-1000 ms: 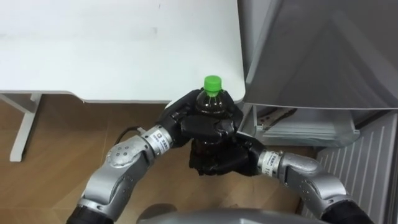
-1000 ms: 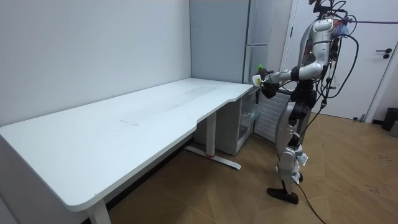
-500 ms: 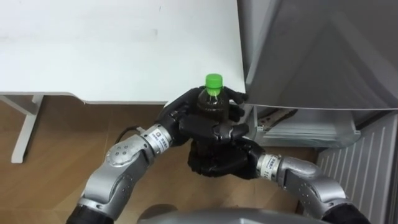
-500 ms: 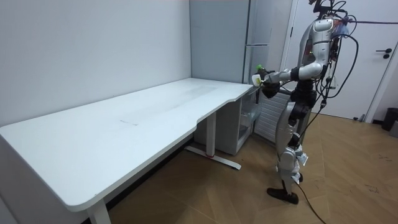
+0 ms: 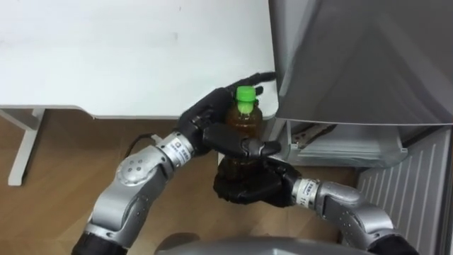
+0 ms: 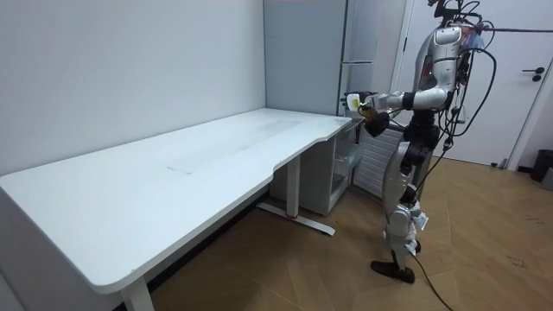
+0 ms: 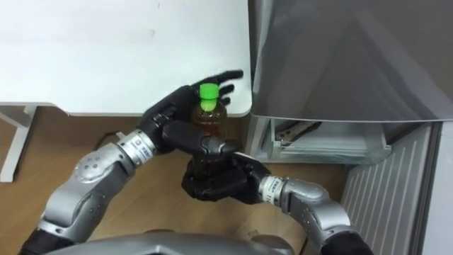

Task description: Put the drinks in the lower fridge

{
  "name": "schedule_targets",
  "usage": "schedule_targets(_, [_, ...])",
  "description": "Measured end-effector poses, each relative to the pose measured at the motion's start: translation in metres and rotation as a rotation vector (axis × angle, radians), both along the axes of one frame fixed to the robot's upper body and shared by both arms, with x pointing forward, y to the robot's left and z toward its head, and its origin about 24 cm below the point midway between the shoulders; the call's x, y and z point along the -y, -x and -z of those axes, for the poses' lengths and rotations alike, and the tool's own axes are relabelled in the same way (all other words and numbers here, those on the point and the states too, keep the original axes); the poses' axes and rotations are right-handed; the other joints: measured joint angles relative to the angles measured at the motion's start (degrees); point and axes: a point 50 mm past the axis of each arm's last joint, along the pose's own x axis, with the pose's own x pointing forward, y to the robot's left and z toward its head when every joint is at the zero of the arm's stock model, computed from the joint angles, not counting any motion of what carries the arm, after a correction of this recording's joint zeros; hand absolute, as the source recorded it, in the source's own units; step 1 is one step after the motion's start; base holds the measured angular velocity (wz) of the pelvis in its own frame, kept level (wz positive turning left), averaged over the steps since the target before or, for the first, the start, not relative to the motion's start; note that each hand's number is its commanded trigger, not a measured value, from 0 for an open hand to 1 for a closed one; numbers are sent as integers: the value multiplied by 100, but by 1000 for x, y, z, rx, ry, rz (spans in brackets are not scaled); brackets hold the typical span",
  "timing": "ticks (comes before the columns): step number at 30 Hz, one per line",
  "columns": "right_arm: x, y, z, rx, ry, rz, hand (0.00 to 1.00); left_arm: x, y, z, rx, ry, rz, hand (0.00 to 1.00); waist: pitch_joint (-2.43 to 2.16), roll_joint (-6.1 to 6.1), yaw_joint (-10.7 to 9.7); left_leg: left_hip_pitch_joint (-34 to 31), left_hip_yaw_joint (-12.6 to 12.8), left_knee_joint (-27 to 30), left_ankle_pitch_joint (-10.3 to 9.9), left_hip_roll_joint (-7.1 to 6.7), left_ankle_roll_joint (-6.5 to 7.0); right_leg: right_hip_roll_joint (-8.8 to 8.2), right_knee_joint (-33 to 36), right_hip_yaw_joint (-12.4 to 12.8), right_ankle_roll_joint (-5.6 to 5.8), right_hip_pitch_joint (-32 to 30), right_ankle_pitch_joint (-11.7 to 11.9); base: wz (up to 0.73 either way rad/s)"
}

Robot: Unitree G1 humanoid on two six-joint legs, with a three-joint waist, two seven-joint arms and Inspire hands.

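— Where do we have the bottle?
— Upright in front of our chest, its green cap on top, held in our right hand alone. Our right robot hand is wrapped round the base from below and seems to carry the weight. Our left robot hand lays its thumb across the front with its fingers stretched behind the neck, and we judge that it is letting go of the bottle
— And around us?
— The white table lies at 11 o'clock, its corner just behind the bottle. The grey fridge rises at 2 o'clock, and its open lower compartment sits low at 4 o'clock
— What stands in our way?
— The fridge's upper part overhangs that opening, so we think the bottle must go down and to the right. A ribbed white panel stands beside the opening at 4 o'clock
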Motion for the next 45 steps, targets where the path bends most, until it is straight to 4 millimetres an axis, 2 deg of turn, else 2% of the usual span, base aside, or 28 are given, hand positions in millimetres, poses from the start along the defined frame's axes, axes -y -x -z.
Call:
schedule_targets(5, [5, 14, 7, -45, 8, 21, 100, -11, -6, -40, 195, 41, -117, 0, 0, 0, 98, 27, -9, -19, 0, -3, 0, -4, -6, -22, 0, 28, 0, 0])
schedule_targets(11, [25, 11, 7, -30, 64, 80, 100, -36, -15, -67, 313, 48, -309, 0, 20, 25, 154, 104, -38, -37, 0, -2, -1, 8, -19, -27, 0, 104, 0, 1])
schedule_targets(15, [39, 21, 11, -58, 95, 110, 100, -52, -11, -89, 430, 70, -435, 0, 17, 78, 406, 242, 5, -155, 0, 2, -2, 16, -27, 45, 1, 168, 0, -7])
schedule_targets(21, [47, 27, 15, -55, 179, 93, 100, -80, -9, -122, 633, 8, -666, 0, 10, 187, 598, 287, 10, -153, -1, 6, -3, 18, -32, 23, 1, 203, -1, 1])
schedule_targets(25, [48, 26, 14, -49, 183, 105, 100, -92, -6, -128, 677, -6, -759, 0, 6, 202, 714, 313, -5, -155, -1, 2, -3, 14, -51, 29, 1, 241, -1, 0])
schedule_targets(29, [51, 26, 15, -42, 187, 142, 100, -118, 0, -130, 694, -37, -938, 0, 28, 231, 764, 372, -20, -174, -1, -7, -3, 21, -135, 36, 1, 336, -1, 0])
schedule_targets(34, [60, 39, 19, -79, 216, 188, 100, -141, 1, -120, 634, -35, -1119, 0, 18, 241, 873, 415, -24, -225, 1, -15, -5, 23, -197, 1, 0, 390, 0, 1])
schedule_targets(37, [64, 47, 22, -103, 237, 211, 100, -158, 0, -97, 522, -67, -1231, 0, -2, 240, 919, 435, -23, -228, 7, -17, -14, 21, -200, -30, -2, 386, 2, 0])
schedule_targets(39, [66, 48, 23, -107, 252, 220, 100, -173, 4, -70, 388, -113, -1318, 0, -17, 239, 943, 533, 5, -282, 8, -14, -17, 22, -206, -15, 0, 429, 0, -7])
schedule_targets(43, [68, 47, 23, -109, 257, 249, 100, -187, 11, -31, 186, -112, -1405, 0, -50, 176, 1013, 541, 18, -293, 8, -9, -16, 19, -202, 13, 0, 418, 0, -5])
schedule_targets(44, [68, 47, 23, -110, 261, 257, 100, -192, 13, -16, 105, -113, -1428, 0, -58, 170, 1033, 559, 17, -318, 8, -13, -16, 17, -202, 15, 0, 428, 0, 0])
schedule_targets(45, [67, 47, 24, -114, 260, 264, 100, -195, 17, 1, 15, -121, -1451, 0, -46, 188, 1037, 571, 14, -325, 8, -13, -16, 20, -204, 15, 0, 439, 0, 0])
